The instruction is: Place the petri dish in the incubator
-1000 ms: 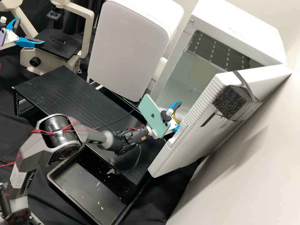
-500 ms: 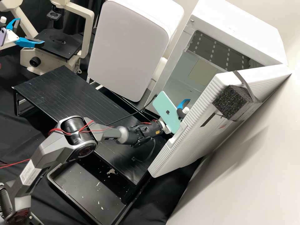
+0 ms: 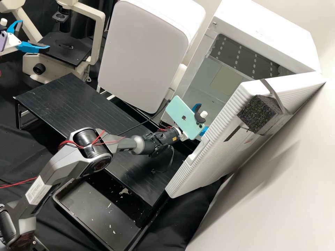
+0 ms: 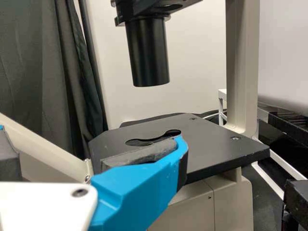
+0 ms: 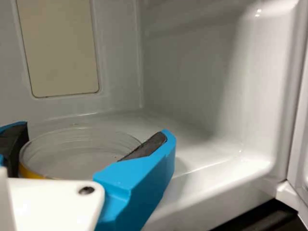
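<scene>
At the open white incubator, my right gripper is inside the doorway, partly hidden by its phone and the door. In the right wrist view, a clear round petri dish with a yellow lower edge sits between the blue fingers of my right gripper; a dark pad meets its rim on either side. The dish is low over the white incubator floor; whether it touches the floor I cannot tell. My left gripper stands open and empty by the microscope; the left wrist view shows that gripper before the black stage.
The ribbed incubator door hangs open close beside the right gripper. A white-grey appliance stands left of the incubator. A long black platform lies under the right arm, with a black tray in front. The microscope stage is near the left fingers.
My right arm has extended towards the incubator, first rightward behind the door's edge, then slightly back left and upward in the high view. The left gripper has kept still.
</scene>
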Tool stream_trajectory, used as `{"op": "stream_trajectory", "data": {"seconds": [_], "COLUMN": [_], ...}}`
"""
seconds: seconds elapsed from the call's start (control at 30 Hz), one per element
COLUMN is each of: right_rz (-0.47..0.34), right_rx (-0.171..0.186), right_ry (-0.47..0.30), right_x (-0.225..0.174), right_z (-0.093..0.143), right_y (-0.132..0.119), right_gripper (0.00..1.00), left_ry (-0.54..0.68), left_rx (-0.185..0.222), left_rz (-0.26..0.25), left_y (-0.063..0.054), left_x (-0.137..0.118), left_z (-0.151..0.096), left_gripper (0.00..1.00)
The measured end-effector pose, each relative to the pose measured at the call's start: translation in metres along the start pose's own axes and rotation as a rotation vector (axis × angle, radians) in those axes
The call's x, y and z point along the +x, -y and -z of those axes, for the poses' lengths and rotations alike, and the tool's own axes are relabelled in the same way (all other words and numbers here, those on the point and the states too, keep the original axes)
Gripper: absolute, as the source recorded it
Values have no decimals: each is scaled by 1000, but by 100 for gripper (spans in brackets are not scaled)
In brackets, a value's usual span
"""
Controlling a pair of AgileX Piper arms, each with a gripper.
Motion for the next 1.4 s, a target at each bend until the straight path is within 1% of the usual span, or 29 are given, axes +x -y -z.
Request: {"op": "stream_trajectory", "data": {"seconds": [0.1, 0.3, 0.4, 0.43, 0.67, 1.0, 1.2, 1.23, 1.4], "right_rz": [-6, -15, -18, -19, -29, -28, -27, -27, -11], "right_rx": [-20, -25, -38, -42, -80, -80, -85, -77, -62], "right_ry": [8, 17, 24, 27, 38, 40, 36, 37, 44], "right_x": [1, 3, 3, 4, 4, 3, -5, -8, -22], "right_z": [-2, -5, -7, -8, -10, -12, -11, -10, -11], "right_y": [1, 1, 0, 1, -1, 1, 1, 1, -4], "right_gripper": [0, 0, 0, 100, 100, 100, 100, 100, 100], "left_ry": [0, 0, 0, 0, 0, 0, 0, 0, 0], "left_rx": [0, 0, 0, 0, 0, 0, 0, 0, 0], "left_rz": [0, 0, 0, 0, 0, 0, 0, 0, 0], "left_y": [0, 0, 0, 0, 0, 0, 0, 0, 0], "left_x": [0, 0, 0, 0, 0, 0, 0, 0, 0], "left_z": [0, 0, 0, 0, 0, 0, 0, 0, 0], "left_gripper": [100, 100, 100, 100, 100, 100, 100, 100, 100]}}
